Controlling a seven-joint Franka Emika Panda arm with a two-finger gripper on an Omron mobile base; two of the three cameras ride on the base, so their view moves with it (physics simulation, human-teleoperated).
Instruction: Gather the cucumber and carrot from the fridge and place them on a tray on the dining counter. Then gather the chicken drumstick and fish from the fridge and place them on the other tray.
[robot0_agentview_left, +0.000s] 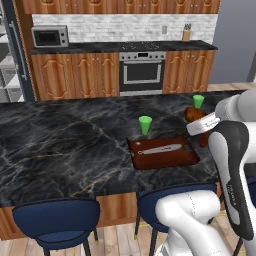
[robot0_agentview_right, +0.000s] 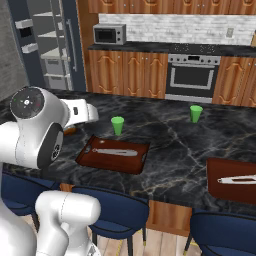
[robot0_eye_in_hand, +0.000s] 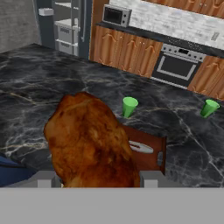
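The drumstick (robot0_eye_in_hand: 89, 142) is clamped between the fingers (robot0_eye_in_hand: 94, 181), carried above the desk (robot0_agentview_left: 65, 145). The tray (robot0_eye_in_hand: 148, 151) holding the tongs (robot0_eye_in_hand: 141, 147) lies just beyond; lowering over it and release are called for next.

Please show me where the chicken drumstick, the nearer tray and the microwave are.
chicken drumstick (robot0_eye_in_hand: 89, 142): hand view, middle of the browned meat.
tray (robot0_agentview_right: 86, 156): right base view, bare left end.
microwave (robot0_agentview_left: 50, 36): left base view, its door.

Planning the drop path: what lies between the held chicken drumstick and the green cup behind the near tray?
In the hand view, the tray's far end with the tongs on it, then bare dark counter up to the green cup.
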